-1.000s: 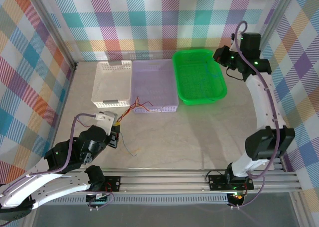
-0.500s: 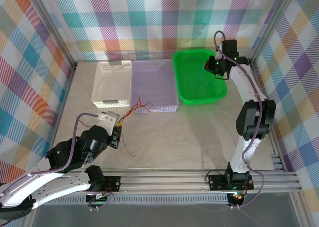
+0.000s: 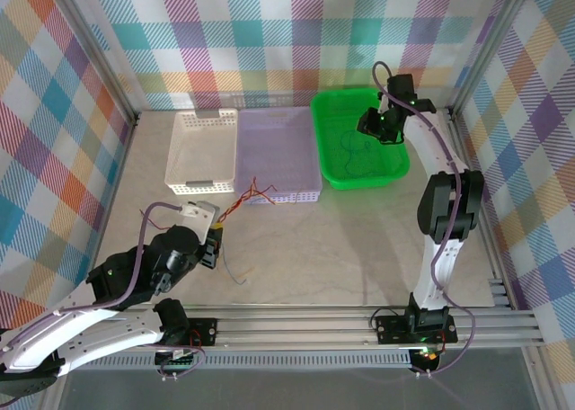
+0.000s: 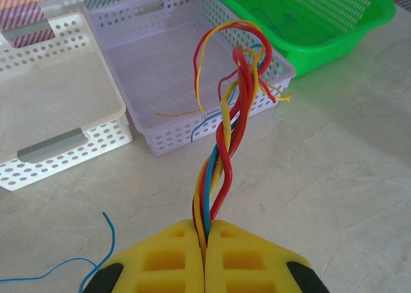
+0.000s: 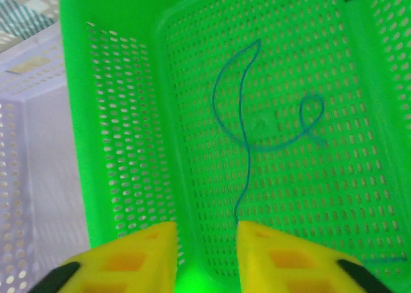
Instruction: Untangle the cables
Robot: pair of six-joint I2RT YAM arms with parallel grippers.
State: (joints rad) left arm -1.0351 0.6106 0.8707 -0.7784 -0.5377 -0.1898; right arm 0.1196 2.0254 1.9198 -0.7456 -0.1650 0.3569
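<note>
Right tool [image 5: 205, 234] swung over green basket [image 5: 109, 113], parted | blue cable [image 5: 244, 139] ahead, seemingly loose | left tool [image 4: 204, 227] pinches cables [image 4: 228, 139]

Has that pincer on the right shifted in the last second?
Yes. The right pincer moved left, from the green basket's right rim to over its floor.

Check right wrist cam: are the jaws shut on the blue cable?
No, the right jaws stand apart and the blue cable lies loose on the floor of the green basket.
</note>
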